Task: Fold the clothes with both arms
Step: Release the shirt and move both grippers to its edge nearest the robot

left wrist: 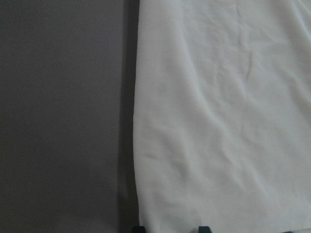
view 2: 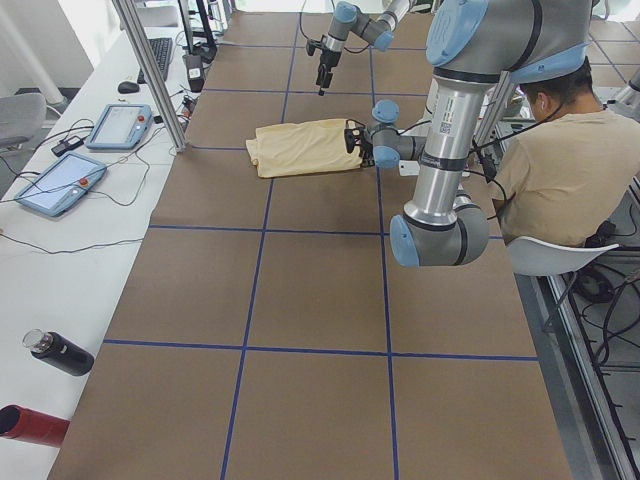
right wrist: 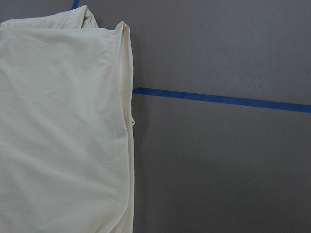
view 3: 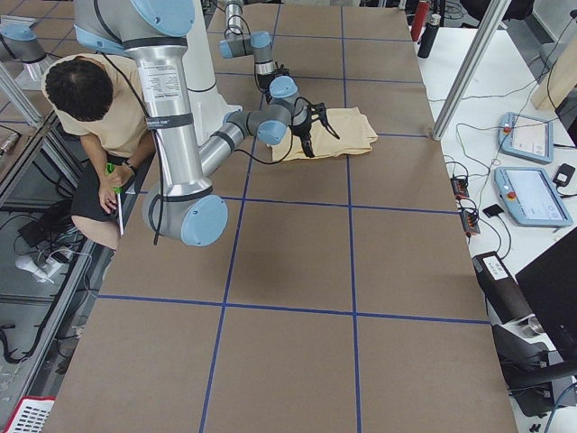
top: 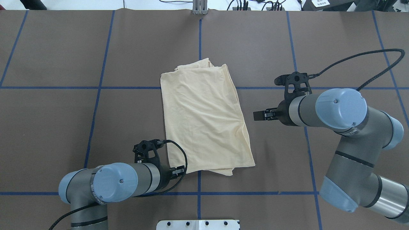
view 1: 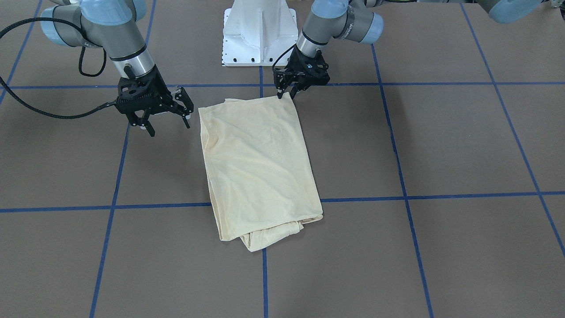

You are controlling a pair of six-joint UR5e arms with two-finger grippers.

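- I am thinking we are at the step of grabbing one end of the shirt for the next fold, the one that brings one short end over to the other.
- My left gripper (view 1: 286, 94) is hanging right over a corner of the cream-yellow T-shirt (view 1: 260, 168), with its tips almost touching the cloth. Its fingers are sitting a little apart, with a narrow gap, and I am not seeing any cloth pinched.
- My right gripper (view 1: 170, 128) is floating above the brown table (view 1: 441, 145), with its fingers spread wide and holding nothing. The shirt's other corner at that end is lying just beside it, toward the left gripper.
- Next, I am guessing the right gripper is needing to slide over that corner. But first the left one is needing to pinch its own corner, while the right one is staying still.
- The shirt is lying flat between the two grippers, stretching away from them as one long folded shape.
- It is looking soft and thin, with small wrinkles, and no print is showing.
- At the end far from the grippers, a lumpy under layer is poking out.
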